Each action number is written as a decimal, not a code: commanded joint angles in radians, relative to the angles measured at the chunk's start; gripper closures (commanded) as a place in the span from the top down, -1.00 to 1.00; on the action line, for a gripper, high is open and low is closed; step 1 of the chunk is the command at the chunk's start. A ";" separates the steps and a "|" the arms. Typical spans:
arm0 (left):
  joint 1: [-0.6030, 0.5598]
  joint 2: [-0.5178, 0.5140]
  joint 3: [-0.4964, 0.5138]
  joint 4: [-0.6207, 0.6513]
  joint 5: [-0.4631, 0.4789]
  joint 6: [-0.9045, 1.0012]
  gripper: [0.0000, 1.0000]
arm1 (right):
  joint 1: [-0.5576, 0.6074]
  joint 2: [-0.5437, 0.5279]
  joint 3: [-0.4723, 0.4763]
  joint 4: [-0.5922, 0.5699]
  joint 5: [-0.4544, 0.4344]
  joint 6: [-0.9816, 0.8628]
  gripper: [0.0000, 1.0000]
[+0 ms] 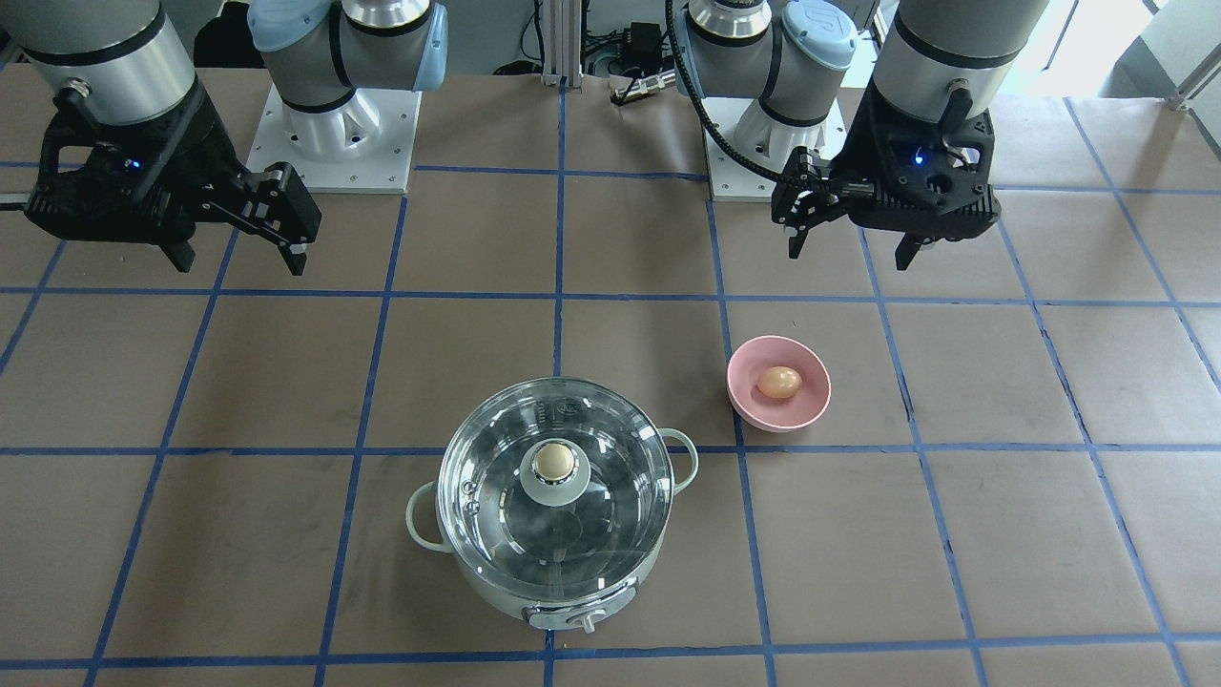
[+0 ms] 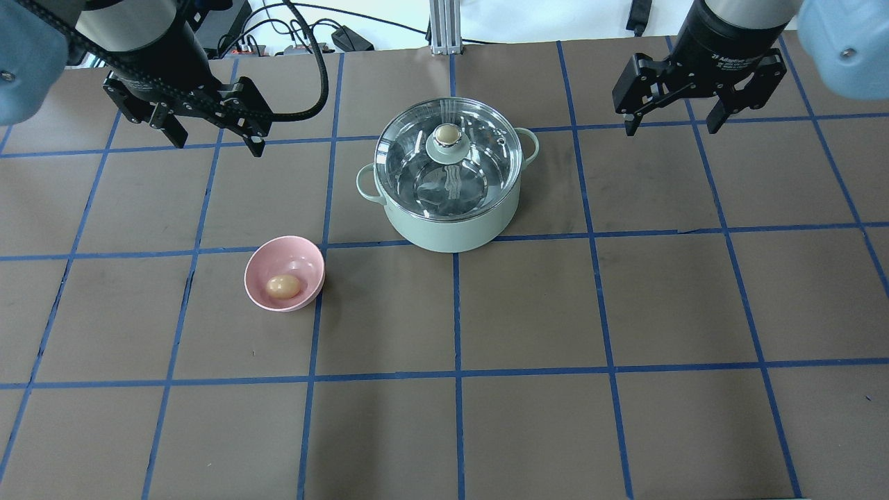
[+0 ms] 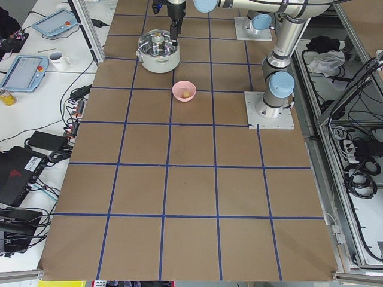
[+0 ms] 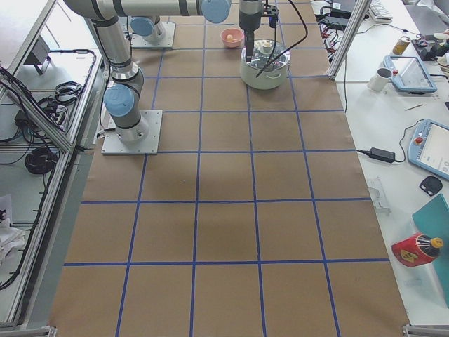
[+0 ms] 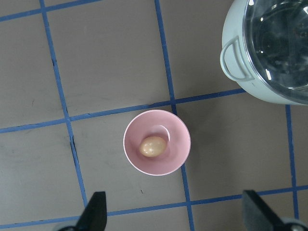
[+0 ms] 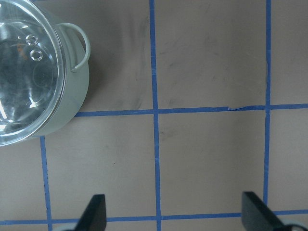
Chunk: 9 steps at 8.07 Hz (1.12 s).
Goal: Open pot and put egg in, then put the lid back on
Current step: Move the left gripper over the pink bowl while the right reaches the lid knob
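The mint-green pot (image 2: 451, 226) stands at the table's middle with the glass lid (image 2: 417, 163) on it; the lid's gold-beige knob (image 2: 446, 133) is on top. The tan egg (image 2: 283, 285) lies in a pink bowl (image 2: 300, 258) to the pot's left and nearer the robot. My left gripper (image 2: 217, 144) hangs open and empty above the table, left of the pot. Its wrist view shows the egg (image 5: 153, 146) in the bowl (image 5: 175, 156) below. My right gripper (image 2: 671, 129) hangs open and empty to the pot's right. In the front-facing view the pot (image 1: 496, 582), lid (image 1: 491, 458) and egg (image 1: 779, 382) show too.
The table is covered in brown paper with a blue tape grid. The arm bases (image 1: 334, 143) stand on white plates at the robot's edge. Side benches hold tablets (image 3: 24, 70), a mug (image 3: 58, 58) and cables beyond the table's far edge.
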State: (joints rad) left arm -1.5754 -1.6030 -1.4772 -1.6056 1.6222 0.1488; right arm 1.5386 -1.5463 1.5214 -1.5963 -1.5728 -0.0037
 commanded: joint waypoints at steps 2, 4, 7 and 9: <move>0.000 -0.002 0.000 0.000 -0.005 -0.002 1.00 | 0.000 0.000 0.009 -0.007 -0.010 -0.004 1.00; 0.003 0.001 -0.002 -0.002 -0.002 0.003 1.00 | 0.043 0.066 -0.009 -0.147 -0.003 0.068 1.00; 0.028 -0.029 -0.151 0.161 -0.013 -0.008 1.00 | 0.231 0.231 -0.154 -0.209 -0.013 0.311 1.00; 0.029 -0.093 -0.216 0.256 -0.024 0.000 1.00 | 0.308 0.319 -0.164 -0.333 -0.012 0.402 1.00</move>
State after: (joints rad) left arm -1.5490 -1.6438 -1.6295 -1.4385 1.6099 0.1444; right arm 1.7745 -1.3111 1.3795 -1.8365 -1.5837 0.3188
